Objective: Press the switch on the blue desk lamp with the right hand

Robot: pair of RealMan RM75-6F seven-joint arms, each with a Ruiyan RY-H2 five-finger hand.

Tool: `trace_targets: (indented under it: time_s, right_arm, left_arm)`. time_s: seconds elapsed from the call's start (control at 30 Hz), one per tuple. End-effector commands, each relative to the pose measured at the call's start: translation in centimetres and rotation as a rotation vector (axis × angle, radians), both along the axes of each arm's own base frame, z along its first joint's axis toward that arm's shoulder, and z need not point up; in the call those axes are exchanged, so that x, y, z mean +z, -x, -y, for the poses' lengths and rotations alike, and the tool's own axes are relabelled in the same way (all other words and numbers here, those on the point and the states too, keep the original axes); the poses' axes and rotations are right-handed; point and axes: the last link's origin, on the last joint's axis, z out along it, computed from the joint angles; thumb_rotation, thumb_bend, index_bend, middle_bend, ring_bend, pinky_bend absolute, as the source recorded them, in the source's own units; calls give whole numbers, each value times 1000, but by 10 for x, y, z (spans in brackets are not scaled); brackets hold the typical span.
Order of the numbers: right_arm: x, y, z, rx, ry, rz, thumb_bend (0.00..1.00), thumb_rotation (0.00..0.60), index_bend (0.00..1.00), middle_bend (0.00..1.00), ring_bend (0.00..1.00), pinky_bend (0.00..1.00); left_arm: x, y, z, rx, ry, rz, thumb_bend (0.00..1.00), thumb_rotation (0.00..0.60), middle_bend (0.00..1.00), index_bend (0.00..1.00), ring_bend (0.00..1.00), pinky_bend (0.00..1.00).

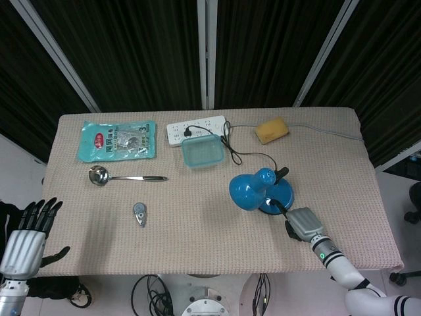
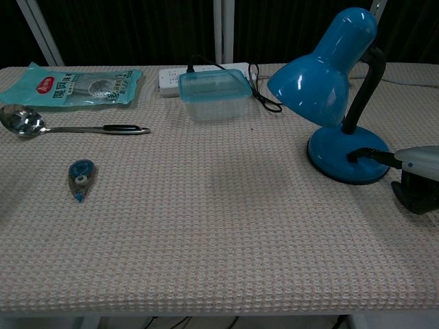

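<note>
The lamp [image 1: 262, 191] is standing unlit on the right half of the tabletop [image 1: 197, 243], its shade tilting down to the left. The right robot hand [image 1: 300, 224] is lying just beside the base, holding nothing, 1 dark finger [image 2: 370, 155] touching the base's top. The left robot hand [image 1: 26, 236] is hanging off the tabletop's left edge, fingers spread wide, holding nothing.

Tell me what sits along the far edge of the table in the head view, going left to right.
Teal packet → white power strip → yellow sponge.
</note>
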Motion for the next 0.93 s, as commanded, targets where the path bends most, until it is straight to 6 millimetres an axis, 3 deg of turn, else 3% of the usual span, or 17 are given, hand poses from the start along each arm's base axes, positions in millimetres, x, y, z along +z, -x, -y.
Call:
trace_targets:
  time_s: [0.03,0.13,0.3,0.43,0.5,0.57,0.63,0.67,0.7,0.77,0.93]
  right_arm:
    - [9,-1,-2,40,55,-2,807,600,0,1000,1000,1000]
    - [23,-2,-11,79,129,13,805,600,0,1000,1000,1000]
    - [66,7,-33,159,345,53,774,600,0,1000,1000,1000]
    - [101,18,-51,214,530,133,636,600,0,927,939,960]
    - [117,26,-60,258,637,144,530,600,0,756,766,840]
    - [130,37,-70,284,704,118,401,600,0,518,496,651]
    - [139,47,-77,270,723,67,283,600,0,273,223,421]
    - [144,52,-80,252,726,33,212,600,0,110,72,237]
    - [149,56,-84,226,725,7,166,600,0,43,16,132]
    - [155,58,-88,194,734,22,102,600,0,0,0,23]
    - [160,66,-95,158,752,-17,30,600,0,0,0,0]
  left_arm:
    - [0,0,0,0,0,0,30,600,0,0,0,0]
    - [0,0,0,1,0,1,31,600,0,0,0,0]
    - [0,1,-1,0,2,3,31,600,0,0,0,0]
    - [-1,-1,-1,-8,5,4,31,600,0,0,0,0]
    - [-2,-2,-1,-12,6,5,30,600,0,0,0,0]
    - [-2,-3,-1,-18,6,4,30,600,0,0,0,0]
    - [-2,-4,-1,-21,6,3,30,600,0,0,0,0]
    - [-2,-5,0,-23,6,2,30,600,0,0,0,0]
    - [-2,-6,0,-26,3,-1,30,600,0,0,0,0]
    - [-2,-6,0,-29,-3,-6,31,600,0,0,0,0]
    - [-2,-5,1,-23,-7,-3,30,600,0,0,0,0]
